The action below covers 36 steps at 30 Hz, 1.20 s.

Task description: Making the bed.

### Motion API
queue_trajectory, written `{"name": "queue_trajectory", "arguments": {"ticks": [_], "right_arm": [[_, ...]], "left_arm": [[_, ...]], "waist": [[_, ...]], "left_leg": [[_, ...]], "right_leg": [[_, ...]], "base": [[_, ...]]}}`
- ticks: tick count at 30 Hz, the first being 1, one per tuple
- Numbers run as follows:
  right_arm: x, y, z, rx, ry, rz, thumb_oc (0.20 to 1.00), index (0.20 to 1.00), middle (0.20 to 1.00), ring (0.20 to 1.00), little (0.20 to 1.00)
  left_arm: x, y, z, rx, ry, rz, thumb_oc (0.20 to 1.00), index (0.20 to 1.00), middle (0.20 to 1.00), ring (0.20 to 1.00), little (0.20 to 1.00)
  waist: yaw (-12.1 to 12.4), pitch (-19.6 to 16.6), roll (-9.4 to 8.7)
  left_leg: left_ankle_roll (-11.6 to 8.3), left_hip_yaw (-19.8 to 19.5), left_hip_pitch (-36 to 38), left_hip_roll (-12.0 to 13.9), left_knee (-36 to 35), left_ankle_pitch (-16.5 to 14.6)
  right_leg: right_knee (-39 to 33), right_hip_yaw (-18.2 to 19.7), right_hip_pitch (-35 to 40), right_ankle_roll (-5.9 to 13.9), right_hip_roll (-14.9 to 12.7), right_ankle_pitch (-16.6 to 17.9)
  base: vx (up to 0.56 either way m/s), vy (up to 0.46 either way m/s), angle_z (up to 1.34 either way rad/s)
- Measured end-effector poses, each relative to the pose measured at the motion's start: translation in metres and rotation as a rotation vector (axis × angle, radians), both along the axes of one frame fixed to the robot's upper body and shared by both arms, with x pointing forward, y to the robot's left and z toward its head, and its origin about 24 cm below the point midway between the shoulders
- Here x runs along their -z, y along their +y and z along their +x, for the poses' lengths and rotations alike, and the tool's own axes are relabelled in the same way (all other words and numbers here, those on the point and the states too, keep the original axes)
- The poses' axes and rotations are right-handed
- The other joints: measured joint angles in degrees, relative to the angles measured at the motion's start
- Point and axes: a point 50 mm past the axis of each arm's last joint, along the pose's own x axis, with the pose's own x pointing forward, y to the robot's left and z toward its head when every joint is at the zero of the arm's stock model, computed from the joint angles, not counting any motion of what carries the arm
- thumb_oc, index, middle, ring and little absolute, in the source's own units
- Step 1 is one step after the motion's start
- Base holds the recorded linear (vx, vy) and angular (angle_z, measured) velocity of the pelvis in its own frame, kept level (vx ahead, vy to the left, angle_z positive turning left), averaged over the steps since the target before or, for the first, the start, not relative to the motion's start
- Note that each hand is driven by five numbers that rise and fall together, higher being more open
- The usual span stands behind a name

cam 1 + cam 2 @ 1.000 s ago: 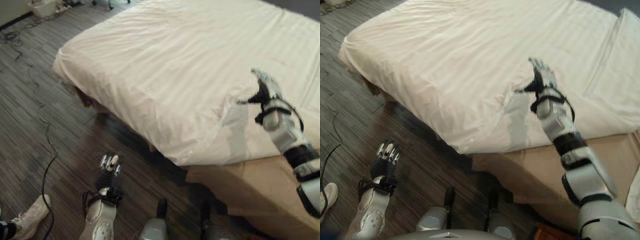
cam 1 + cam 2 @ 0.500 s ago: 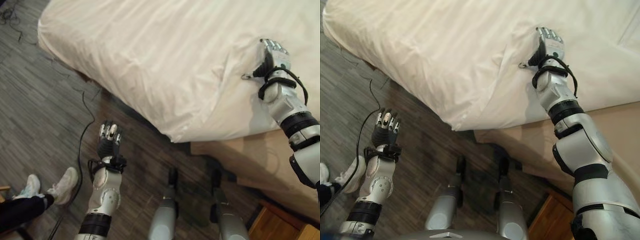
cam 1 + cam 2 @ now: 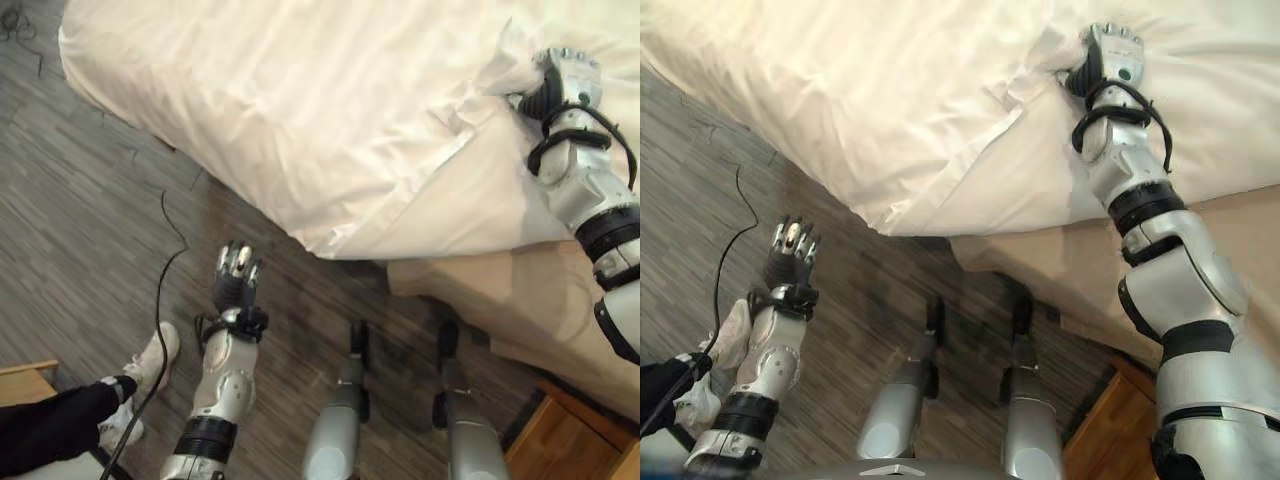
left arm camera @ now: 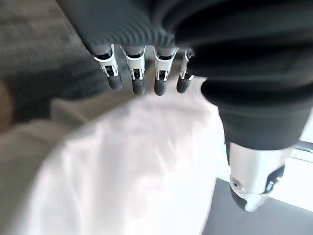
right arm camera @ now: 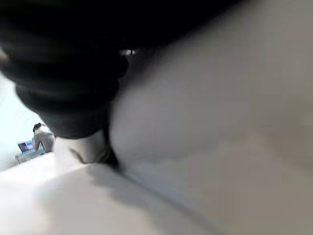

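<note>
A white duvet [image 3: 300,110] covers the bed, and its near corner [image 3: 335,240] hangs over the bed's edge. My right hand [image 3: 1110,55] lies on top of the duvet near that corner. Its fingers are curled into a bunched fold of the cloth [image 3: 1045,60], which rises in creases beside it. In the right wrist view the white cloth [image 5: 205,147] lies right against the hand's dark cover. My left hand [image 3: 238,280] is low over the floor in front of the bed. It is open with straight fingers [image 4: 137,81] and holds nothing.
The beige bed base [image 3: 500,300] is bare below the duvet's corner. A person's dark trouser leg [image 3: 50,430] and white shoe [image 3: 150,360] stand on the wood-pattern floor at the lower left. Wooden furniture [image 3: 1100,430] sits at the lower right.
The camera has tilted down and the whole picture has shifted. My right hand has closed on the duvet, which now bunches in a fold beside it. The left hand stays open over the floor.
</note>
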Motion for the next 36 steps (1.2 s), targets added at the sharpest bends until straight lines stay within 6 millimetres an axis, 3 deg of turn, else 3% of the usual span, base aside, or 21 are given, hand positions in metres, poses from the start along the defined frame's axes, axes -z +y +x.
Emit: {"name": "queue_trajectory", "arguments": {"ticks": [4,5,8,9,10,12,13,14,18,19,20,21,22,23,25,27,29,33,34,35,36], "right_arm": [[0.037,-0.003,-0.013,-0.018,0.044,0.043,0.200,0.200,0.200,0.200,0.200],[0.049,-0.011,-0.020,-0.003,0.046,0.073,0.200,0.200,0.200,0.200,0.200],[0.072,-0.023,-0.030,0.033,0.087,0.112,0.200,0.200,0.200,0.200,0.200],[0.096,-0.028,-0.040,0.046,0.123,0.165,0.200,0.200,0.200,0.200,0.200],[0.110,-0.028,-0.044,0.055,0.160,0.180,0.200,0.200,0.200,0.200,0.200],[0.141,-0.026,-0.053,0.066,0.245,0.189,0.200,0.200,0.200,0.200,0.200],[0.158,-0.027,-0.060,0.083,0.279,0.229,0.200,0.200,0.200,0.200,0.200],[0.190,-0.022,-0.075,0.097,0.360,0.280,0.200,0.200,0.200,0.200,0.200],[0.219,-0.024,-0.101,0.112,0.436,0.304,0.200,0.200,0.200,0.200,0.200],[0.228,-0.020,-0.107,0.109,0.468,0.303,0.200,0.200,0.200,0.200,0.200],[0.233,-0.020,-0.111,0.106,0.483,0.304,0.200,0.200,0.200,0.200,0.200],[0.237,-0.022,-0.117,0.110,0.496,0.298,0.200,0.200,0.200,0.200,0.200],[0.241,-0.030,-0.123,0.134,0.515,0.295,0.200,0.200,0.200,0.200,0.200],[0.246,-0.038,-0.130,0.158,0.536,0.292,0.200,0.200,0.200,0.200,0.200],[0.257,-0.042,-0.142,0.182,0.571,0.316,0.200,0.200,0.200,0.200,0.200],[0.258,-0.041,-0.144,0.168,0.576,0.315,0.200,0.200,0.200,0.200,0.200],[0.265,-0.049,-0.163,0.162,0.630,0.256,0.200,0.200,0.200,0.200,0.200],[0.265,-0.043,-0.171,0.131,0.629,0.269,0.200,0.200,0.200,0.200,0.200],[0.266,-0.042,-0.173,0.134,0.627,0.285,0.752,0.752,0.752,0.752,0.752],[0.267,-0.043,-0.176,0.144,0.625,0.304,1.000,1.000,1.000,1.000,1.000],[0.270,-0.043,-0.179,0.158,0.628,0.323,1.000,1.000,1.000,1.000,1.000]], "left_arm": [[-0.001,-0.013,0.002,0.030,-0.007,-0.026,1.000,1.000,1.000,1.000,1.000],[0.003,-0.018,0.002,0.041,0.006,-0.037,1.000,1.000,1.000,1.000,1.000],[0.003,-0.021,0.002,0.051,0.010,-0.041,1.000,1.000,1.000,1.000,1.000],[0.005,-0.022,0.002,0.058,0.023,-0.039,1.000,1.000,1.000,1.000,1.000],[0.008,-0.022,0.001,0.063,0.041,-0.038,1.000,1.000,1.000,1.000,1.000],[0.018,-0.021,-0.006,0.066,0.084,-0.034,1.000,1.000,1.000,1.000,1.000],[0.021,-0.020,-0.008,0.066,0.099,-0.031,1.000,1.000,1.000,1.000,1.000],[0.034,-0.019,-0.018,0.071,0.156,-0.029,1.000,1.000,1.000,1.000,1.000],[0.045,-0.013,-0.029,0.066,0.212,-0.012,1.000,1.000,1.000,1.000,1.000],[0.048,-0.007,-0.033,0.059,0.229,0.010,1.000,1.000,1.000,1.000,1.000],[0.050,-0.003,-0.036,0.052,0.241,0.016,1.000,1.000,1.000,1.000,1.000],[0.053,0.000,-0.039,0.040,0.253,0.009,1.000,1.000,1.000,1.000,1.000],[0.056,0.000,-0.044,0.024,0.261,-0.012,1.000,1.000,1.000,1.000,1.000],[0.059,0.001,-0.048,0.015,0.274,-0.019,1.000,1.000,1.000,1.000,1.000],[0.068,0.009,-0.061,-0.011,0.319,-0.015,1.000,1.000,1.000,1.000,1.000],[0.074,0.006,-0.064,-0.019,0.346,-0.037,1.000,1.000,1.000,1.000,1.000],[0.076,-0.009,-0.062,-0.012,0.340,-0.098,1.000,1.000,1.000,1.000,1.000],[0.073,-0.016,-0.057,-0.007,0.330,-0.116,1.000,1.000,1.000,1.000,1.000],[0.072,-0.017,-0.055,-0.011,0.327,-0.120,1.000,1.000,1.000,1.000,1.000],[0.070,-0.018,-0.052,-0.012,0.322,-0.125,1.000,1.000,1.000,1.000,1.000],[0.069,-0.019,-0.051,-0.013,0.318,-0.128,1.000,1.000,1.000,1.000,1.000]], "waist": [[-5.30,0.82,-1.43],[-6.71,0.80,-2.72],[-7.59,0.63,-5.76],[-7.85,1.17,-8.27],[-7.74,1.45,-9.02],[-8.04,0.54,-11.00],[-7.81,0.57,-12.52],[-7.83,0.34,-13.89],[-7.91,-0.03,-15.85],[-7.65,-0.24,-16.47],[-7.67,-0.43,-16.59],[-7.50,-0.52,-16.05],[-7.49,-0.70,-14.08],[-7.18,-1.11,-13.04],[-6.94,-3.73,-14.70],[-7.57,-4.67,-13.08],[-8.57,-6.35,-12.72],[-10.99,-7.22,-12.87],[-11.06,-7.30,-12.88],[-11.22,-7.33,-12.90],[-11.33,-7.40,-12.97]], "left_leg": [[2.20,2.00,6.50,-2.59,1.05,-3.48],[3.31,2.26,7.95,-3.73,0.73,-4.15],[4.23,3.47,9.71,-5.13,-0.89,-3.85],[5.32,4.04,10.06,-6.43,1.10,-3.95],[6.82,4.22,10.08,-6.36,2.24,-4.88],[6.90,5.48,12.71,-7.57,-1.22,-4.92],[7.74,5.88,13.75,-8.39,-0.89,-4.27],[8.44,6.88,16.43,-8.41,-1.71,-4.41],[8.72,7.74,18.56,-8.66,-1.61,-4.70],[8.76,9.22,19.25,-8.17,-1.61,-4.83],[9.15,10.13,19.49,-7.64,-1.75,-4.69],[9.53,10.56,19.56,-6.63,-1.98,-4.58],[9.23,11.01,19.05,-4.14,-1.98,-4.61],[8.57,11.46,19.19,-2.77,-1.95,-4.76],[6.89,11.78,19.34,-3.34,-1.93,-5.46],[5.23,12.31,19.24,-2.13,-1.99,-5.95],[4.57,15.06,19.73,-1.02,-2.00,-5.49],[4.04,16.30,20.44,-0.66,-2.00,-5.86],[3.85,16.68,20.45,-0.68,-2.00,-6.02],[3.81,16.74,20.46,-0.74,-2.00,-6.10],[3.97,16.79,20.56,-0.78,-2.01,-6.22]], "right_leg": [[0.25,0.21,6.69,1.66,-2.77,-0.86],[0.26,0.57,8.12,2.75,-3.73,-1.74],[-0.71,0.11,9.13,3.01,-5.35,-1.39],[-1.14,-0.31,10.16,3.86,-7.23,-0.43],[-1.09,-0.05,10.99,4.07,-7.26,-0.43],[-1.99,1.30,11.54,4.47,-7.78,-0.81],[-1.69,1.01,12.20,5.36,-8.84,0.77],[-1.31,1.13,14.17,6.47,-9.06,0.97],[0.57,2.94,14.76,7.19,-8.99,1.10],[-1.16,3.48,15.34,7.74,-8.40,2.86],[-2.89,3.68,16.16,8.45,-8.21,2.94],[-2.01,3.77,16.60,7.88,-7.77,1.36],[3.64,3.83,15.57,5.44,-5.53,-1.57],[6.51,4.41,15.60,5.50,-4.72,-4.12],[3.14,6.83,17.39,5.80,-5.70,-7.47],[-0.93,7.25,18.06,5.24,-4.44,-6.10],[-5.71,7.58,19.65,5.09,-3.99,-2.62],[-5.70,8.71,19.20,4.90,-3.52,-2.47],[-5.70,9.06,19.05,4.83,-3.53,-2.34],[-5.70,9.08,19.05,4.91,-3.59,-2.19],[-5.70,9.09,19.13,5.02,-3.61,-2.20]], "base": [[-0.14,0.203,0.08],[-0.17,0.184,0.04],[-0.14,0.143,-0.07],[-0.12,0.103,0.02],[-0.16,0.121,-0.09],[-0.20,0.105,-0.23],[-0.16,0.028,-0.25],[-0.19,0.033,-0.22],[-0.16,-0.006,-0.19],[-0.08,-0.039,-0.44],[-0.03,-0.061,-0.47],[0.02,-0.074,-0.32],[0.03,-0.072,-0.28],[0.04,-0.080,-0.26],[0.03,-0.085,-0.31],[0.02,-0.176,-0.65],[0.00,-0.139,-0.65],[0.01,-0.059,-0.19],[0.03,-0.037,-0.15],[0.02,-0.036,-0.09],[-0.02,-0.031,-0.04]]}}
